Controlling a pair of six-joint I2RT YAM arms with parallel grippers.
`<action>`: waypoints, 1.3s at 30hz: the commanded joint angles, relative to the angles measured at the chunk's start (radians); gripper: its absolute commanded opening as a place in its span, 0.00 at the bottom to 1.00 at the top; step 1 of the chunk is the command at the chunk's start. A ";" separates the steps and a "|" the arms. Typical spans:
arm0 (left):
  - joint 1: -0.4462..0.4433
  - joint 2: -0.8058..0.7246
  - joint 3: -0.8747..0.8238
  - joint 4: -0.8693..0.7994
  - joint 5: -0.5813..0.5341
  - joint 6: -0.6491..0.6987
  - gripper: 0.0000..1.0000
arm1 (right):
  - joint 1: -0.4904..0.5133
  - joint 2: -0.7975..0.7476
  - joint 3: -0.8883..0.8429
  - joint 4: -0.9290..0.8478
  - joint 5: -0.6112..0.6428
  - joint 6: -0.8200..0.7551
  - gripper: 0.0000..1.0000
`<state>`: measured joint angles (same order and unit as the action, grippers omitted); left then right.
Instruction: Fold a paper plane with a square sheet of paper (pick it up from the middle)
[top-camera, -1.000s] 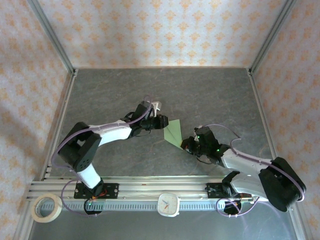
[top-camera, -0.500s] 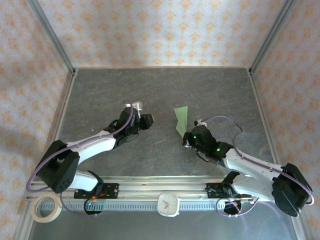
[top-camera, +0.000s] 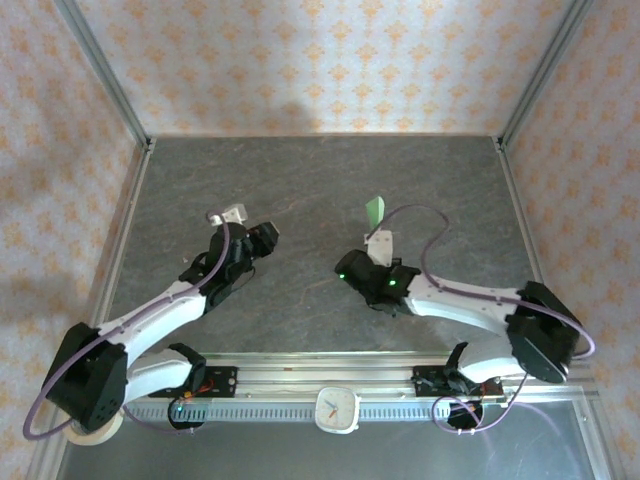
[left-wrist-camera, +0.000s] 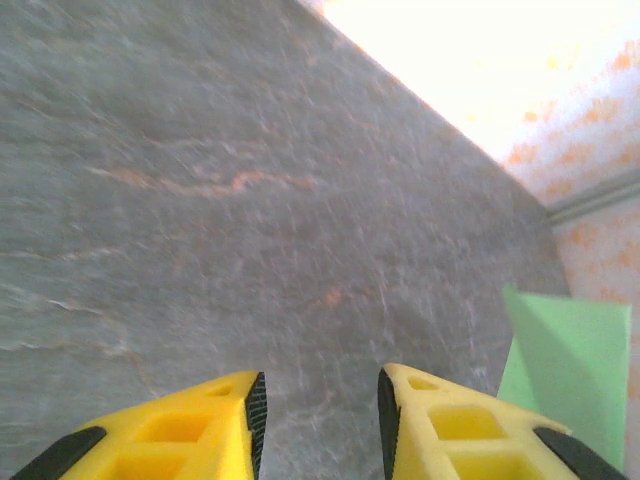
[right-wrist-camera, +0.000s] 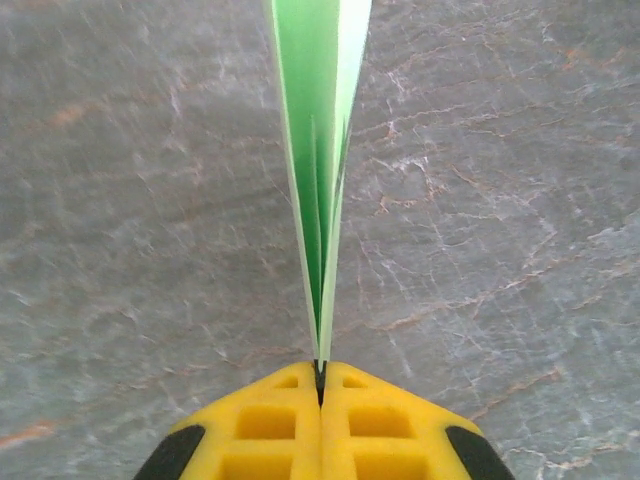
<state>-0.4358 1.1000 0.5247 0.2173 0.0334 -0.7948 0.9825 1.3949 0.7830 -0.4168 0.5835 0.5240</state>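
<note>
No readable text or labels, small clock (top-camera: 338, 409) face perhaps unnumbered, too blurred

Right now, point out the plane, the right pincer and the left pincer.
plane (right-wrist-camera: 322, 150), right wrist view, on its folded green body.
right pincer (right-wrist-camera: 320, 372), right wrist view, where the shut fingertips meet.
left pincer (left-wrist-camera: 320, 390), left wrist view, gap between its yellow fingertips.

Grey stone-look table top (top-camera: 320, 180) is filling the mid of the top pic, w/ thin orange streaks running thru it. Pale walls (top-camera: 320, 60) w/ small orange flower shapes are standing at top, left & right. Silver metal posts (top-camera: 100, 70) are slanting up in both top corners. A silver rail (top-camera: 300, 378) is lying along the bottom. Bright light is washing out the upper right of the left wrist pic.
</note>
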 joint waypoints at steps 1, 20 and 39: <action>0.034 -0.065 -0.031 -0.080 -0.109 -0.031 0.40 | 0.042 0.090 0.049 -0.097 0.116 -0.048 0.00; 0.080 -0.238 -0.120 -0.117 -0.086 -0.037 0.51 | -0.054 0.012 0.016 0.273 -0.631 -0.073 0.49; 0.081 -0.020 -0.070 0.039 0.271 -0.023 0.28 | -0.460 0.237 -0.148 0.613 -1.218 0.143 0.03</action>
<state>-0.3637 1.0752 0.4183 0.2085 0.2558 -0.8185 0.5289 1.6051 0.6174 0.1757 -0.6079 0.6579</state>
